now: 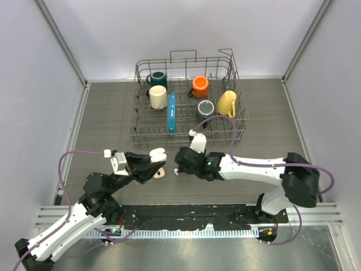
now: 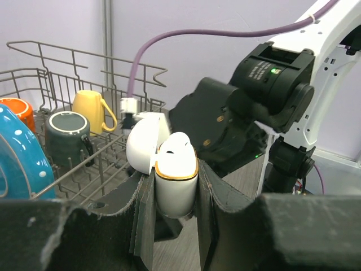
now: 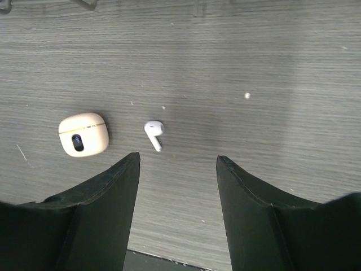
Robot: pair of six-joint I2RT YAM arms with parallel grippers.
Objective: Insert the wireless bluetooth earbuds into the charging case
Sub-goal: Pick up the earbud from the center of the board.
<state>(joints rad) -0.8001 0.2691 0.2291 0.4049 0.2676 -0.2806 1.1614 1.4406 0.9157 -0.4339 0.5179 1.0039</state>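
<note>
My left gripper is shut on a white charging case with a gold rim and holds it upright above the table. Its lid is flipped open to the left, and I cannot tell what sits inside. A white stemmed earbud lies on the table. My right gripper is open and empty just above it, with the earbud a little ahead of the left fingertip. A closed pale pink-beige case lies on the table left of the earbud; it also shows in the top view. Other earbuds are out of view.
A wire dish rack stands at the back, holding several mugs: green, cream, orange, grey and yellow, plus an upright blue plate. The right arm's purple cable loops over the rack's front edge.
</note>
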